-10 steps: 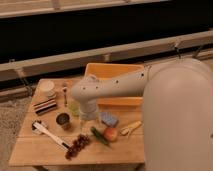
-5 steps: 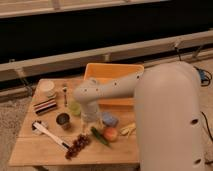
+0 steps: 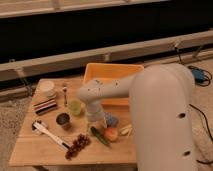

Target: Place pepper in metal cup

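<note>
The pepper [image 3: 100, 138], long and dark green, lies on the wooden table [image 3: 35, 150] near the front, just left of a round orange-red fruit [image 3: 111, 134]. The metal cup [image 3: 63, 120], small and dark with a shiny rim, stands upright to the pepper's left, about a hand's width away. My gripper [image 3: 95, 126] hangs from the pale arm, pointing down right over the pepper's upper end. The arm's big pale body fills the right side and hides part of the table.
A translucent light green cup [image 3: 75, 106] stands behind the metal cup. A purple grape bunch [image 3: 76, 145], a white-handled tool [image 3: 47, 132], a striped block [image 3: 45, 106], a white bowl [image 3: 47, 88], a blue item [image 3: 112, 120] and a yellow bin [image 3: 112, 75] share the table.
The arm's large body has shifted slightly left and fills about as much of the view as before. The gripper has shifted slightly right and down, toward the pepper.
</note>
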`<state>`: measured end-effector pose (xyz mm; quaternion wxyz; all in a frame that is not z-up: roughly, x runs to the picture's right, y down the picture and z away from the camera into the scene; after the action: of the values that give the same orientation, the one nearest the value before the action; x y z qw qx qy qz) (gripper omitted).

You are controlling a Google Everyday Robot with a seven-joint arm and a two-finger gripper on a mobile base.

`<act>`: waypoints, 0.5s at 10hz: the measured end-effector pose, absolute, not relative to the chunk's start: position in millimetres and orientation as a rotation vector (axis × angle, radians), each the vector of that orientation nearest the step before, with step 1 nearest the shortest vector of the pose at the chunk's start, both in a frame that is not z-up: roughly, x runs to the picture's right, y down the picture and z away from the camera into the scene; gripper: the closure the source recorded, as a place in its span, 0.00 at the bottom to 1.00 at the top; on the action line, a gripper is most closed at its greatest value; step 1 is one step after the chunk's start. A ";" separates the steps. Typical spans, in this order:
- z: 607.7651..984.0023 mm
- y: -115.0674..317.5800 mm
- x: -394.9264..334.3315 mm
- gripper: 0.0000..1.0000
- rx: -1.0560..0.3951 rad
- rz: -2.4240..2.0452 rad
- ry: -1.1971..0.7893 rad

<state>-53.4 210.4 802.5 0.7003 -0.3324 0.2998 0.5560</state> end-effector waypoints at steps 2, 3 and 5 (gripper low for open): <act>807.5 215.0 -53.4 0.35 -0.756 1.221 0.685; 808.5 217.4 -55.8 0.35 -0.763 1.207 0.691; 810.5 221.9 -59.4 0.35 -0.774 1.183 0.701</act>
<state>-59.4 221.9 810.5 0.7046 -0.3479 0.3152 0.5321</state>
